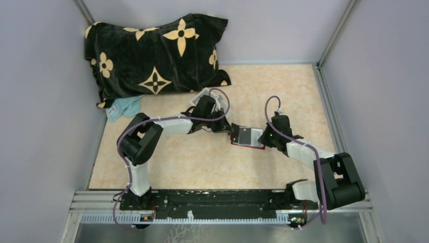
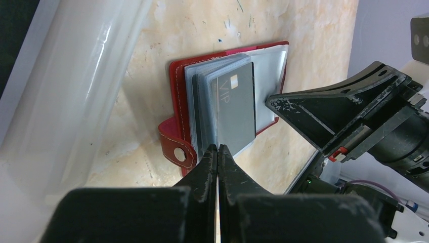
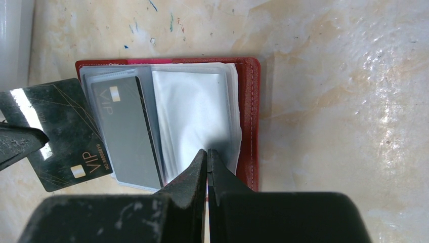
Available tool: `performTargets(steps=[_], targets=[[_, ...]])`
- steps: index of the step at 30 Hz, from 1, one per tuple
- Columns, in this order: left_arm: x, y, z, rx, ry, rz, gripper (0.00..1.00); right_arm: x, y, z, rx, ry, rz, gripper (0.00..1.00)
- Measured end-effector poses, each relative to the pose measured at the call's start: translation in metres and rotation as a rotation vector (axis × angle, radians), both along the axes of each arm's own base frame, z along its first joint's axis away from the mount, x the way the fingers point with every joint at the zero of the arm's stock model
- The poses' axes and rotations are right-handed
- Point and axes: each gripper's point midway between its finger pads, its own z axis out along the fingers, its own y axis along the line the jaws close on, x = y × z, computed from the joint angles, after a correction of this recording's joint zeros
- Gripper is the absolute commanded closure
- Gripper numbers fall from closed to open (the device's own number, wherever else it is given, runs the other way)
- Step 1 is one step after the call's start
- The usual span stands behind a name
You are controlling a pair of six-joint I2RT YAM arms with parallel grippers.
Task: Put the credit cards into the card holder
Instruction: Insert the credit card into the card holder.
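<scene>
Left pincer (image 2: 217,148): fingers pressed together, pinching the black card (image 3: 63,126) by one edge. That card is marked VIP, with a chip near one end. It is off the surface (image 1: 202,167) and tilted, and one corner overlaps the edge of the card holder (image 3: 249,116).

Right pincer (image 3: 207,152): fingers fully together, nothing between them. The tips rest on the clear sleeves (image 3: 192,111) near the right end of the open holder.

Card holder: red with stitched edges, lying open and flat on the surface between the two pincers, about mid-table in the top view. A red tab with a metal snap (image 2: 178,151) sticks out from one side. The inside is a stack of clear plastic sleeves, and the sleeve under the right pincer looks unfilled.

Grey card (image 3: 129,131): also marked VIP, with a chip near one short end. It lies lengthwise among the sleeves on the side of the holder nearer the left pincer. Whether it is fully inside a pocket cannot be told.

White plastic tray (image 2: 76,91): glossy wall just beside the holder in the left wrist view, partly under the left arm in the top view.

Surface: beige with a marbled pattern and small pen marks.

Pillow (image 1: 157,53): black with tan flower motifs, in the far left corner. A light-blue cloth (image 1: 124,107) shows at its near edge.
</scene>
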Motion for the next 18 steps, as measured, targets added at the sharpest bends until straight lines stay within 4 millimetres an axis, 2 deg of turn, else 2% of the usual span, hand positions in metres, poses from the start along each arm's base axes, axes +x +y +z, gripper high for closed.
performTargets(steps=[18], targets=[[-0.002, -0.012, 0.001, -0.040, 0.019, 0.009, 1.00, 0.000, 0.001, 0.000, 0.004, 0.001, 0.000, 1.00]])
